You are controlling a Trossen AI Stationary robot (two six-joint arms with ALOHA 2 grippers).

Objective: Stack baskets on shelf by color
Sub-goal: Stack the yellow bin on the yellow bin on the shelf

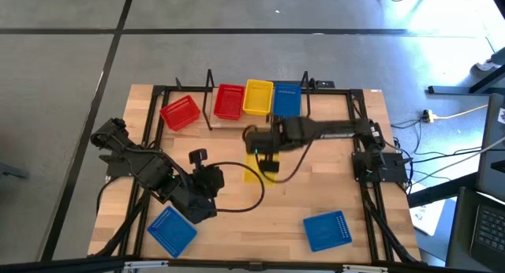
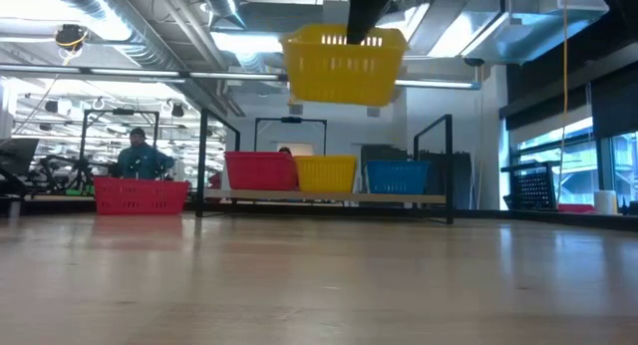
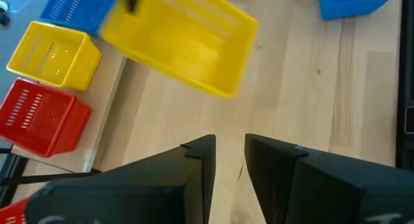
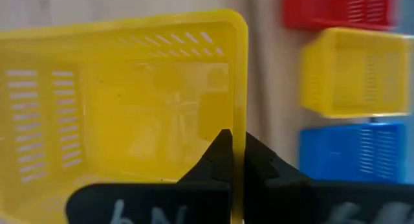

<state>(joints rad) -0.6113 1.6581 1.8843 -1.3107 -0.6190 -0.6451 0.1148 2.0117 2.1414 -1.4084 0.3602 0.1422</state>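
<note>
My right gripper [image 4: 236, 153] is shut on a yellow basket [image 2: 344, 64], which hangs high above the middle of the table. The shelf [image 2: 439, 197] stands along the far edge. On it, side by side, sit a red basket [image 1: 229, 102], a yellow basket [image 1: 258, 97] and a blue basket [image 1: 286, 99], each on its bottom. My left gripper [image 3: 229, 169] waits open and empty over the table's near left part, pointing toward the lifted basket. My right gripper pinches one side wall of the yellow basket at its rim [image 4: 240, 101], one finger inside the basket and one outside. The fingers come from above, slanting down. The basket hangs below them, open side up and nearly level, lifted clear of the table.
A second red basket [image 1: 180, 113] stands on the table left of the shelf. Two blue baskets [image 1: 170, 229] [image 1: 327, 229] lie near the front edge, left and right. A black cable [image 1: 252, 196] loops across the table's middle. A person shows in the room beyond [image 2: 140, 158].
</note>
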